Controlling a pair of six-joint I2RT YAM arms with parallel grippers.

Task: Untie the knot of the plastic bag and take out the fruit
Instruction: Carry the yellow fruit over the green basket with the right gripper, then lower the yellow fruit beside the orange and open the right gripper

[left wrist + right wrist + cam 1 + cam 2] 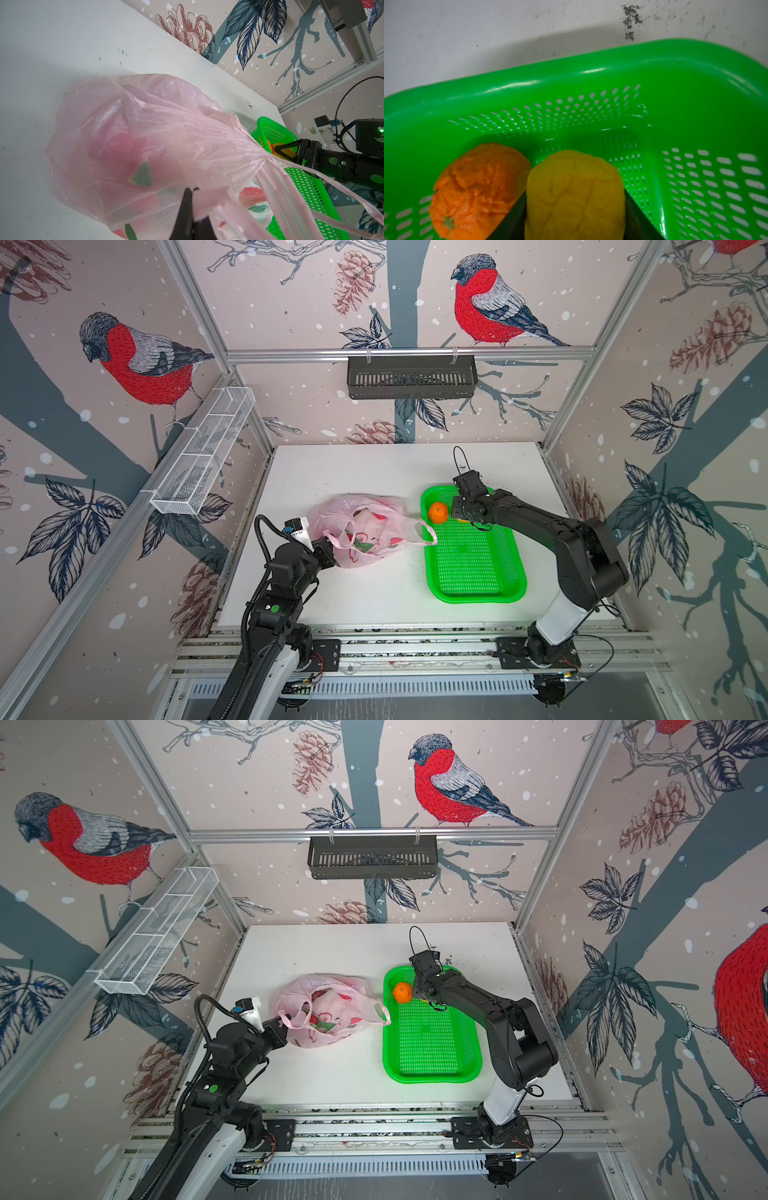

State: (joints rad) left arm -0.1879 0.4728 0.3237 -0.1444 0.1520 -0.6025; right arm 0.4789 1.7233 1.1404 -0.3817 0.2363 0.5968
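The pale pink plastic bag [361, 526] [324, 1006] [145, 124] lies left of centre on the white table, mouth open. No knot is in view; its loop handles lie apart, one reaching the green tray [478, 598] [432, 1076] [591, 68]. A magenta fruit with a green tip [124, 153] shows through the plastic. My left gripper [331, 542] [192, 193] is shut on the bag's near-left edge. An orange [438, 513] [402, 992] [475, 182] sits in the tray's far left corner. Beside it my right gripper [459, 519] [575, 199] is shut on a yellow citrus [575, 170] [288, 152].
A black slotted basket [411, 377] hangs on the back wall. On the left wall there is a white wire basket [203, 452]. Aluminium rails [415, 645] run along the table's front edge. Dark crumbs [631, 18] lie on the table behind the tray.
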